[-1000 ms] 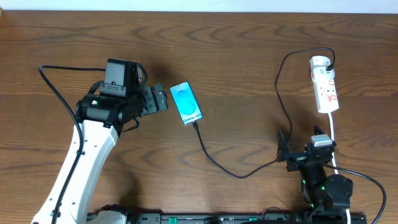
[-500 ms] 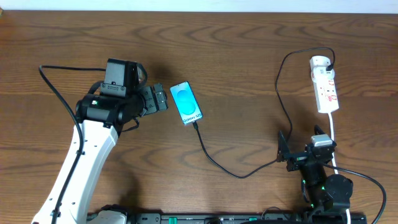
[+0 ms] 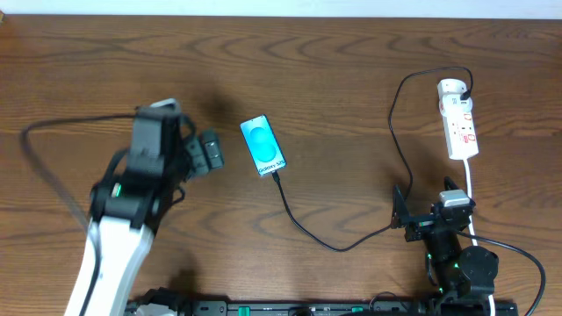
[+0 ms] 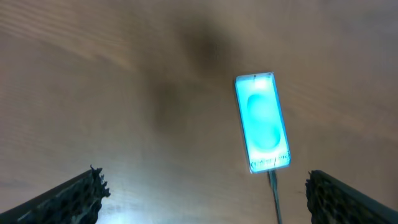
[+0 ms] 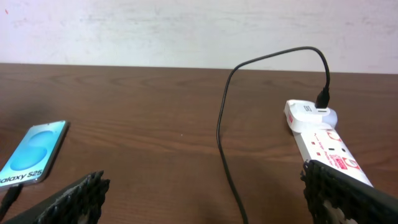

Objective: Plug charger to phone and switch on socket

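Note:
The phone (image 3: pixel 263 145) lies flat on the wooden table with its cyan screen lit; it also shows in the left wrist view (image 4: pixel 262 122) and the right wrist view (image 5: pixel 33 152). The black charger cable (image 3: pixel 351 239) runs from the phone's lower end across the table up to the white adapter (image 3: pixel 452 88) on the white socket strip (image 3: pixel 460 127); the strip also shows in the right wrist view (image 5: pixel 323 144). My left gripper (image 3: pixel 211 151) is open and empty, left of the phone. My right gripper (image 3: pixel 402 213) is open and empty near the front edge, below the socket.
The socket's white cord (image 3: pixel 471 189) runs down toward the right arm's base. The charger cable loops over the table between phone and socket (image 5: pixel 225 143). A pale wall stands behind the table's far edge (image 5: pixel 186 31).
My left arm has pulled back to the left and toward the front, away from the phone. The phone, cable, socket and right arm have not moved.

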`<state>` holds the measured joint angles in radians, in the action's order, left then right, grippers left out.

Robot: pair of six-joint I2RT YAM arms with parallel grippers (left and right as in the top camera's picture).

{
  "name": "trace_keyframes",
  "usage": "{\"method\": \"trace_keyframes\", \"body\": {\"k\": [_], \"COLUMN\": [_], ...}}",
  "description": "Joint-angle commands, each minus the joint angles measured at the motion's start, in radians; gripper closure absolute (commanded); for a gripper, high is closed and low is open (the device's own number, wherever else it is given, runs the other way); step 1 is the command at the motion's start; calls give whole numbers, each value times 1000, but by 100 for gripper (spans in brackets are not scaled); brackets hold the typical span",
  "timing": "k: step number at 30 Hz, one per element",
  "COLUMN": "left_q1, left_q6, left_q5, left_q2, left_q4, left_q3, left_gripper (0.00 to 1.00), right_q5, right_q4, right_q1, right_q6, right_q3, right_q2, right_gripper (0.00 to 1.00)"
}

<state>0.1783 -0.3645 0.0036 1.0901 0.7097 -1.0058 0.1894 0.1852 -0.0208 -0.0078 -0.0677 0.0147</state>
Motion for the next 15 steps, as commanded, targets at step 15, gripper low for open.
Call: {"method": "trace_keyframes", "body": {"k": [15], "left_q1": [-190], "left_q6": [226], "left_q5": [92], "left_q2": [-629], "left_q4": [-497], "left_q3": [548], "left_gripper": [1], "right_q5": [-4], "right_q4": [-2], "right_q1": [8], "right_q6": [-8], "right_q3": [11], "right_q2": [-9], "right_gripper": [1]}}
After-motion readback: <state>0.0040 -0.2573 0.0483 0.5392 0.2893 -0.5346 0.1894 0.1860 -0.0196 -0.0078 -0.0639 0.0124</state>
